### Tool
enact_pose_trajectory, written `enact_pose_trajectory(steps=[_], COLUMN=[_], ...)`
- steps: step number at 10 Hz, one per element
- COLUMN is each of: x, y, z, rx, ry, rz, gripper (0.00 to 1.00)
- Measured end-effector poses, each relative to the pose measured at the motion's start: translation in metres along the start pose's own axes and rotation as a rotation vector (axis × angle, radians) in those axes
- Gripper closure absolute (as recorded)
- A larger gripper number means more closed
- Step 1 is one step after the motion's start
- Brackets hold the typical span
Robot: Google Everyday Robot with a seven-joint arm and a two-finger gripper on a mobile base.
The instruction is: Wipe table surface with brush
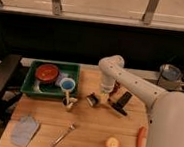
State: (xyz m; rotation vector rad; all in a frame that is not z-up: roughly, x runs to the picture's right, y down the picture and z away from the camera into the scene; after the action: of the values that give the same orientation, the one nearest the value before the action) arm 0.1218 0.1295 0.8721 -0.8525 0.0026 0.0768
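The table surface (91,131) is a light wooden top filling the lower middle of the camera view. My white arm reaches in from the right and bends down to the gripper (104,93), which hangs low over the table's middle. It is shut on the dark handle of the brush (92,100), whose pale head rests on the wood just left of and below the gripper. The point where the fingers meet the handle is partly hidden by the wrist.
A green tray (33,81) with a red bowl (47,72) and a blue cup (67,84) stands at the back left. A black block (125,99) lies right of the gripper. A fork (64,135), grey cloth (24,129), round yellow fruit (112,144) and an orange stick (140,139) lie near the front.
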Motion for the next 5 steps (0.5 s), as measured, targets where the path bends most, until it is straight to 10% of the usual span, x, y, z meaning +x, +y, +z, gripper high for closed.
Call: enact_pose_trajectory(steps=[5], x=[0.027], y=[-0.024], z=[-0.004], rx=[0.014], ry=[0.012], rz=[0.015], gripper=[1.0])
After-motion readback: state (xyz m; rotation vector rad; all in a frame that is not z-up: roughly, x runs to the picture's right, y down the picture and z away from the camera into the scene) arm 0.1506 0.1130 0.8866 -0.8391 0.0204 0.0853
